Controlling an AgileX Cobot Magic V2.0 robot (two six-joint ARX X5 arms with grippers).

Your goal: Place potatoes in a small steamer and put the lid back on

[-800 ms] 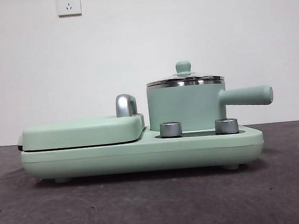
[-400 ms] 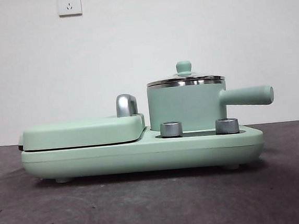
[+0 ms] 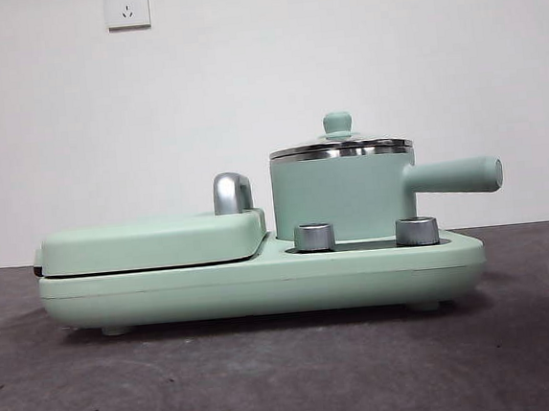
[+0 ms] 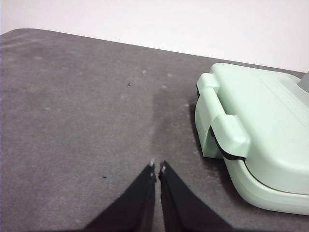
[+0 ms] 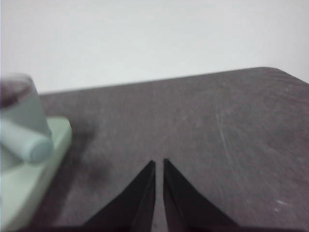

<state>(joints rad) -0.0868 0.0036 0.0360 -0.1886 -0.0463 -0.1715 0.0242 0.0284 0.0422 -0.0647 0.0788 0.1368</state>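
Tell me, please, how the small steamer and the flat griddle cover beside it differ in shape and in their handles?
The small steamer is a tall cylinder; the griddle cover is low, flat and wide. The steamer has a stubby green side handle; the cover's handle is chrome and stands up at its right end. The steamer carries a glass lid with a green knob; the cover has none. Both are mint green and sit on one base.

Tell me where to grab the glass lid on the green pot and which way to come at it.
Grip the lid by its small green knob, coming straight down from above. The lid sits flat on the small steamer; its rim lies flush with the pot's edge, so only the upright knob offers a hold.
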